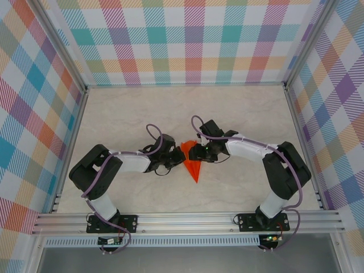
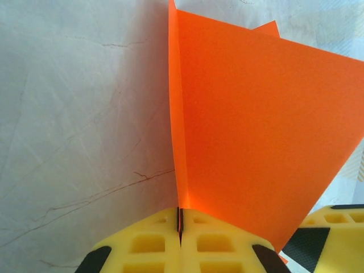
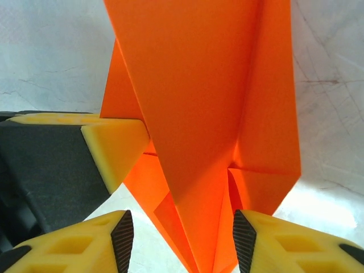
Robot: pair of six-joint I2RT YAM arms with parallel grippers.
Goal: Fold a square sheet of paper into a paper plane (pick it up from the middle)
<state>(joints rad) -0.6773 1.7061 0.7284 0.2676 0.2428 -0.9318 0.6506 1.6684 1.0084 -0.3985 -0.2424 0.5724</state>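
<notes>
The orange paper plane [image 1: 193, 168] lies mid-table as a narrow pointed wedge, its tip toward the near edge. My left gripper [image 1: 177, 157] is at its left side and my right gripper [image 1: 194, 152] at its right. In the left wrist view the left gripper [image 2: 180, 220] is shut on one thin edge of the paper [image 2: 256, 125], which stands up from the jaws. In the right wrist view the right gripper [image 3: 183, 242] is open, with the creased layers of the paper [image 3: 205, 85] between its fingers but not pinched. A left finger [image 3: 116, 139] touches the paper's left flap.
The pale marble-patterned table [image 1: 142, 108] is enclosed by chequered walls [image 1: 182, 40] at the back and both sides. An aluminium rail [image 1: 187, 219] runs along the near edge by the arm bases. A right finger [image 2: 335, 224] shows at the lower right of the left wrist view.
</notes>
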